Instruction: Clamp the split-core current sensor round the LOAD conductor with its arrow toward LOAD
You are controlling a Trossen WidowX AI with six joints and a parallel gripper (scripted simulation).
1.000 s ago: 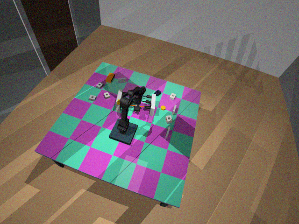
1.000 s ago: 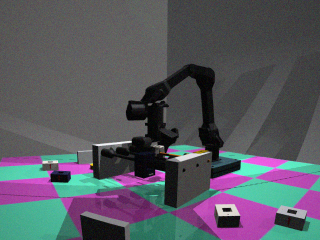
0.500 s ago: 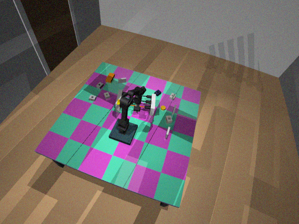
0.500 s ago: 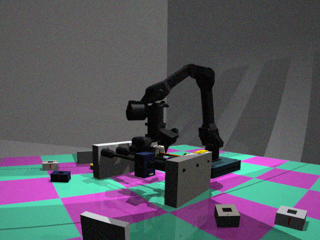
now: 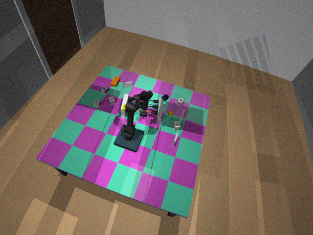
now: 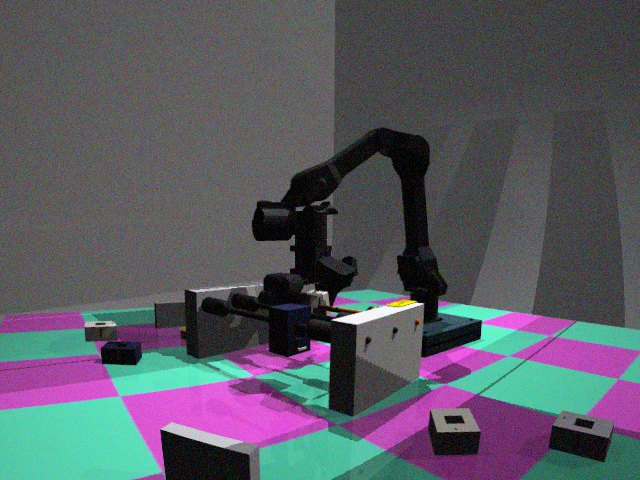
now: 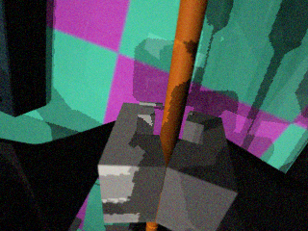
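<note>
Two upright panels point(image 5: 159, 112) point(image 6: 383, 356) carry the conductors between them, presumably raised so a sensor can pass beneath and around. The grey split-core sensor point(image 7: 132, 154) sits at the orange conductor point(image 5: 149, 111) point(image 6: 338, 308) point(image 7: 185, 53), its two halves meeting at one edge and the rod running between them. I judge this placement meant for latching. My pincer point(image 5: 143, 112) stands wide, yet loaded: it bears on the sensor. Latch engagement and arrow direction I cannot tell.
</note>
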